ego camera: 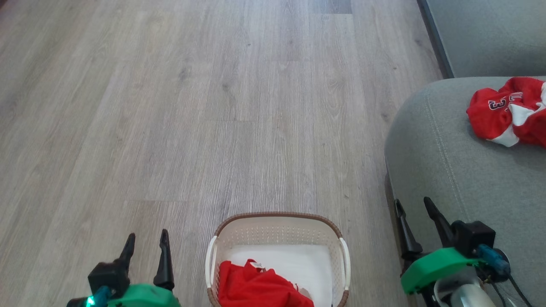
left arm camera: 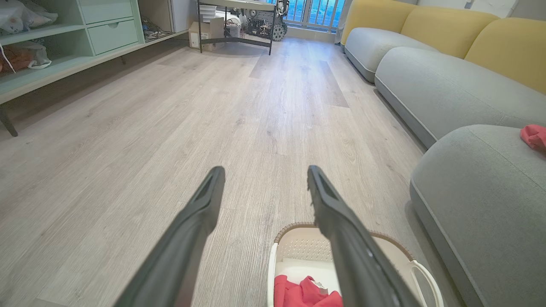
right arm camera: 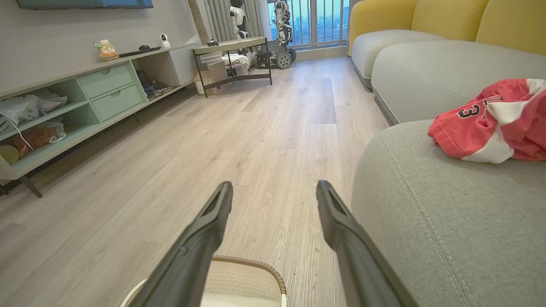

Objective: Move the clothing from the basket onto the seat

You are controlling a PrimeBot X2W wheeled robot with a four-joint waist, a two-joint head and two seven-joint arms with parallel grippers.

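Note:
The cream basket [ego camera: 277, 232] with a brown rim stands on the floor at the bottom centre, and red clothing [ego camera: 256, 288] lies bunched in its left part. A red and white jersey [ego camera: 509, 111] lies crumpled on the grey-green seat [ego camera: 452, 170] at the right. My left gripper [ego camera: 146, 242] hangs open and empty to the left of the basket [left arm camera: 298, 251]. My right gripper [ego camera: 413, 205] is open and empty too, at the seat's front edge. The jersey [right arm camera: 490, 121] rests on the seat [right arm camera: 426, 221] in the right wrist view.
Wood-look floor [ego camera: 192, 106] stretches ahead. A further grey sofa section with yellow backs [left arm camera: 426, 81] runs along the right. A pale green shelf unit [right arm camera: 85, 102] lines the left wall, and a small black-framed table [right arm camera: 232, 64] stands at the far end.

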